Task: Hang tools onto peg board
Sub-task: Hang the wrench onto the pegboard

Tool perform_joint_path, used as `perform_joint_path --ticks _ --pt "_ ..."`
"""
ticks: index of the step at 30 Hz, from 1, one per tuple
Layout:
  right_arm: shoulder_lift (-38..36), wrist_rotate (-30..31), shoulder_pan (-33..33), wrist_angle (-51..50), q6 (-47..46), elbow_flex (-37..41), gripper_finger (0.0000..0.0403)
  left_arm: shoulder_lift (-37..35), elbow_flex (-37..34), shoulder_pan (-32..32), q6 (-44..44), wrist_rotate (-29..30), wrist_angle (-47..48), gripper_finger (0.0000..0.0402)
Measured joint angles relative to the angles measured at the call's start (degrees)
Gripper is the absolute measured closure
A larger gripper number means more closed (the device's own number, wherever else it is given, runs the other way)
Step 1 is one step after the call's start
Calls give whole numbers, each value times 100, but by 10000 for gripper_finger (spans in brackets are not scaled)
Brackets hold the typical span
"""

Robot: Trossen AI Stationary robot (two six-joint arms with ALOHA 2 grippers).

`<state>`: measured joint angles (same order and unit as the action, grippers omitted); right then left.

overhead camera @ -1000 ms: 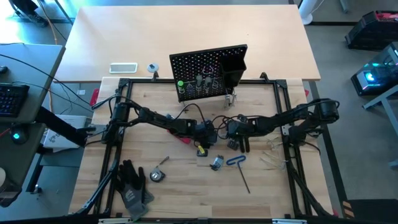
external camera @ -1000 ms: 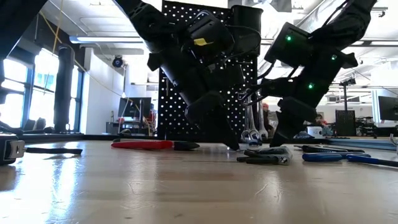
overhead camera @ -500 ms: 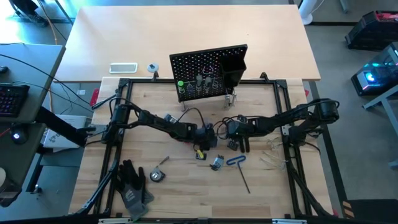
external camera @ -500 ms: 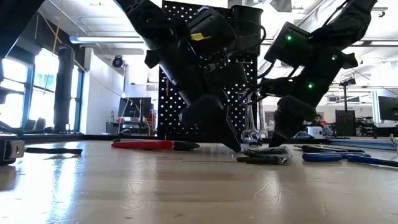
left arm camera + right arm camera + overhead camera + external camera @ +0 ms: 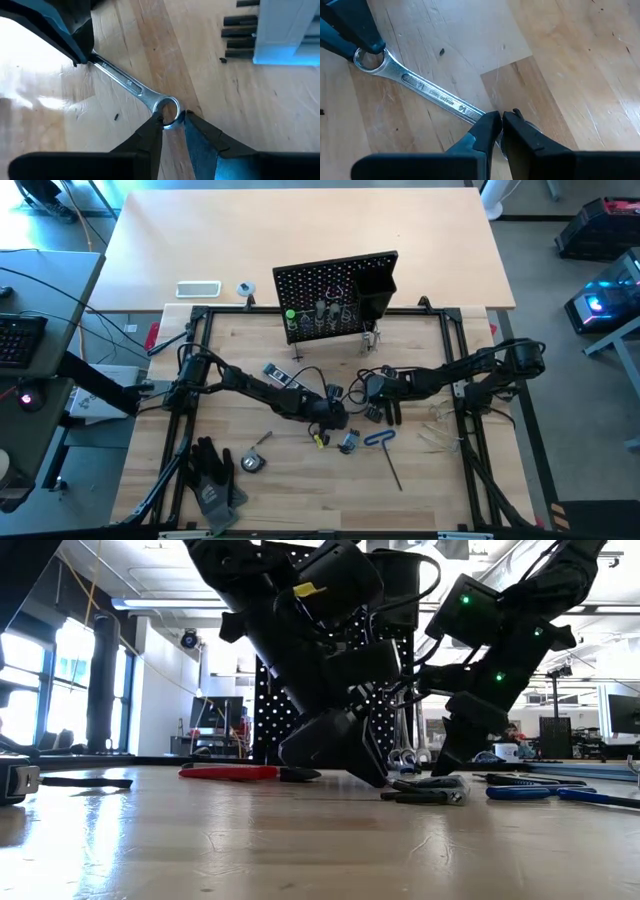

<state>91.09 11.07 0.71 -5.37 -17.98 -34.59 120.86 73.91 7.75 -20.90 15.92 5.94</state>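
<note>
My left end effector point(image 5: 172, 122) is closing around the ring end of a silver wrench point(image 5: 131, 86) that lies flat on the worktop point(image 5: 210, 75); my right end effector point(image 5: 501, 131) pinches the opposite end of the same wrench point(image 5: 427, 90). That end is hidden between the right fingers point(image 5: 487, 127), so I cannot see its shape. Stamped lettering runs along the shank, too small for me to read.

From above, both end effectors meet mid-worktop, left point(image 5: 335, 417) and right point(image 5: 365, 390), and the wrench between them is covered by the arms. In the low view the left arm's bulk hides the contact point.

The peg board point(image 5: 335, 295) stands upright at the far edge, well apart from the wrench, with a green-handled tool point(image 5: 291, 316) and several others already in its holders. Its lower part is blocked by both arms in the low view point(image 5: 390, 650).

Near the end effectors lie a blue-handled hex key point(image 5: 385, 450), black gloves point(image 5: 212, 475) and a red-black flat tool point(image 5: 240, 772). A white flat device point(image 5: 198, 289) lies behind the board.
</note>
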Motion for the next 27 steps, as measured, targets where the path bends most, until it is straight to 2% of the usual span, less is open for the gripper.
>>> perform_joint_path --ticks 15,20,27 --pt "0 2 0 2 1 0 368 7 -13 137 -225 160 -267 309" --pt "2 4 0 4 0 0 368 7 -13 137 -322 -61 -294 309" --pt "2 7 0 7 0 1 368 7 -9 37 -186 -178 -297 340"
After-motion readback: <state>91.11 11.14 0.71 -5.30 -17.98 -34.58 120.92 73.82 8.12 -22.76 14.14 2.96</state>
